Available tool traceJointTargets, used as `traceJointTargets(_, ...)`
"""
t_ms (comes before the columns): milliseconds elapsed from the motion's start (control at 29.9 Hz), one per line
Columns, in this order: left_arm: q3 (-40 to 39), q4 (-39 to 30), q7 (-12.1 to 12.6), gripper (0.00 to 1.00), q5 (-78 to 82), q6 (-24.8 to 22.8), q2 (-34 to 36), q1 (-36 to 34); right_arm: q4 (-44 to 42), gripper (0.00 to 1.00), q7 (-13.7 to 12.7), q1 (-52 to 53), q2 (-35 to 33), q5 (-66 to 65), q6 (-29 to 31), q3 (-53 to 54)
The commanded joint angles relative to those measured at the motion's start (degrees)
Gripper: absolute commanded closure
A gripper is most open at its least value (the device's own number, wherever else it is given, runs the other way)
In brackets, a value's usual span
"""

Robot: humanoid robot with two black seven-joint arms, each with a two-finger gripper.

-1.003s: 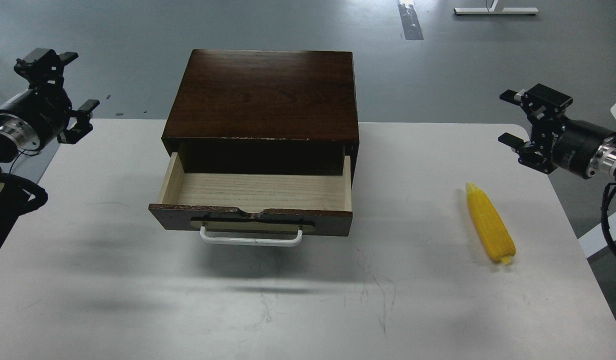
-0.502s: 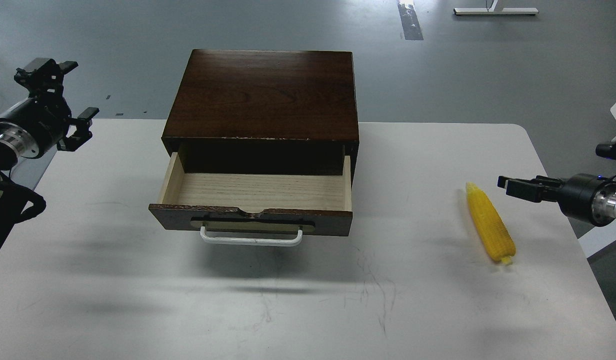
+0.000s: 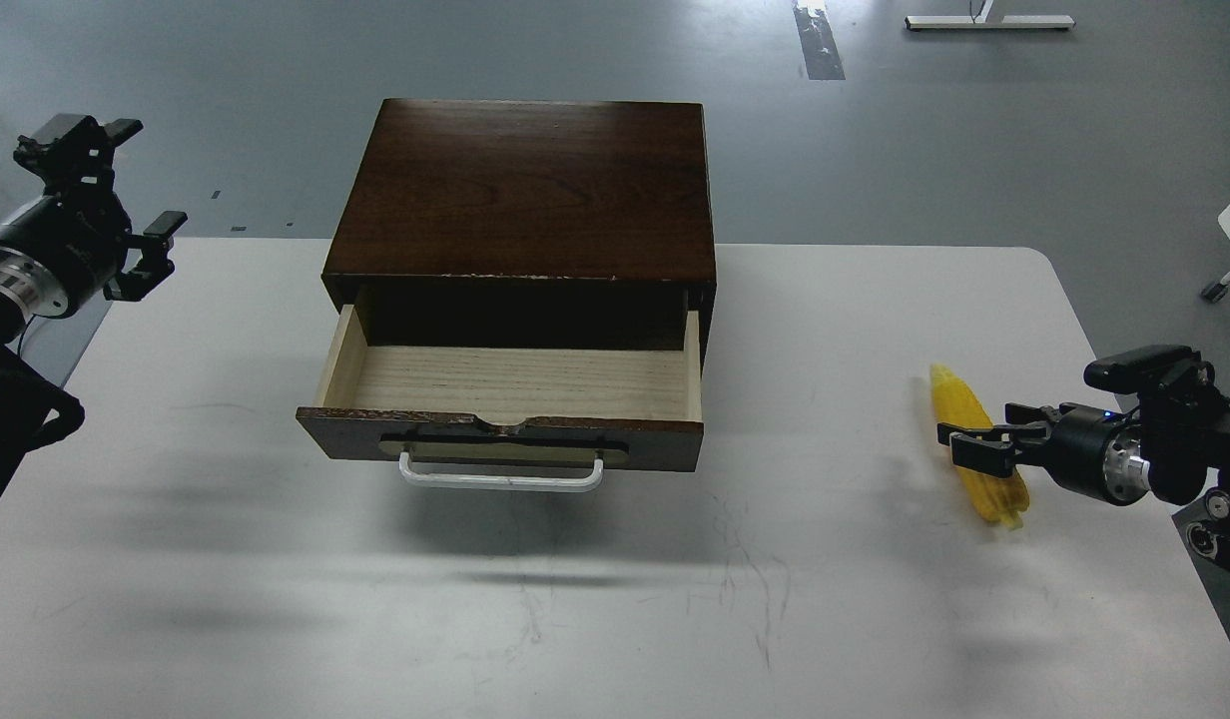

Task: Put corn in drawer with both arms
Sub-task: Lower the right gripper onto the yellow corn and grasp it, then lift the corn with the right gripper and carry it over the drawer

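The yellow corn (image 3: pixel 953 398) lies on the white table (image 3: pixel 615 599) at the right, tip pointing away from me. My right gripper (image 3: pixel 977 446) comes in low from the right at the corn's middle. One finger is in front of the cob and another behind it, and the jaws look open. The drawer (image 3: pixel 505 435) of the dark brown box (image 3: pixel 525 190) is pulled out, and its pale wood inside is empty. My left gripper (image 3: pixel 141 180) is open and empty, held up beyond the table's left edge, far from the box.
The drawer's white bar handle (image 3: pixel 501 480) faces me. The table's right edge runs just behind the right arm (image 3: pixel 1164 454). Grey floor lies beyond the table, with a white stand's base (image 3: pixel 989 20) far back.
My right gripper has dropped from above the table's right edge and reached left onto the corn's middle. My left gripper has drifted slightly left. The corn and drawer have not moved.
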Motion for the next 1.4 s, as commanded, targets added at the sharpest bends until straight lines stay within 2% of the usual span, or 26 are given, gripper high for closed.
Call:
traceJointTargets(0,0.08,-0.10,-0.02,0.02,0.17,-0.25,0.16,0.01,-1.21,0.72,0.06,-0.02,0.18,0.00,-2.21,-1.14)
traceJointTargets(201,0.08,-0.80,-0.11,0.02,0.34,0.19,0.34,0.10,-1.83,0.93,0.41,0.42,1.59,0.26,-3.62,-1.14)
traceJointTargets(301,-0.01,-0.80,-0.11,0.02,0.34,0.02,0.42,-0.08,-1.39,0.97,3.22,1.21,1.68,0.53,-3.80,-0.79)
traceJointTargets(368,0.08,-0.80,-0.11,0.02,0.34,-0.24,0.51,-0.08,1.40,0.98,7.33,3.82,1.07,0.53,-4.67,-0.44)
traceJointTargets(401,0.08,-0.80,-0.11,0.02,0.34,-0.33,0.60,0.01,2.64,0.98,8.57,5.24,0.80,0.35,-5.55,-0.79)
traceJointTargets(435,0.08,-0.80,-0.11,0.02,0.34,-0.33,0.95,0.01,5.26,0.98,10.94,8.47,0.02,0.18,-7.99,-1.23)
traceJointTargets(468,0.08,-0.80,-0.11,0.02,0.34,-0.33,1.21,0.01,7.29,0.98,12.07,12.24,-1.73,-0.26,-9.84,-1.23)
traceJointTargets(502,0.08,-0.80,-0.11,0.02,0.34,-0.33,1.22,0.01,7.31,0.98,12.07,12.28,-1.75,-0.26,-9.86,-1.23)
traceJointTargets(602,-0.01,-0.80,-0.19,0.02,0.34,-0.33,1.30,0.01,10.30,0.98,12.07,23.69,-3.95,-2.62,-10.21,-1.32)
traceJointTargets(669,0.08,-0.80,-0.72,0.02,0.34,-0.33,1.30,0.01,10.30,0.98,12.07,31.14,-3.77,-9.10,-10.21,-1.32)
traceJointTargets(702,0.08,-0.80,-0.72,0.02,0.34,-0.33,1.30,0.01,10.30,0.98,12.07,31.18,-3.77,-9.14,-10.21,-1.32)
traceJointTargets(869,-0.01,-0.80,-1.07,0.02,0.43,-0.33,1.65,-0.08,10.21,0.99,12.07,39.69,1.84,-18.87,-10.65,-1.41)
traceJointTargets(970,0.08,-0.80,-1.07,0.02,0.43,-0.33,2.01,-0.08,10.21,0.99,12.07,40.76,4.74,-22.14,-10.83,-1.41)
traceJointTargets(1104,0.08,-0.80,-1.07,0.02,0.43,-0.33,2.27,0.01,9.77,0.99,12.07,41.46,12.82,-27.32,-11.96,-1.41)
traceJointTargets(1237,-0.01,-0.80,-1.16,0.02,0.43,-0.25,2.44,0.01,9.68,0.99,12.07,41.29,17.92,-30.40,-12.41,-1.49)
traceJointTargets(1371,-0.01,-0.80,-1.25,0.02,0.43,-0.33,3.32,0.01,9.77,0.99,12.07,41.37,20.93,-31.29,-12.85,-4.39)
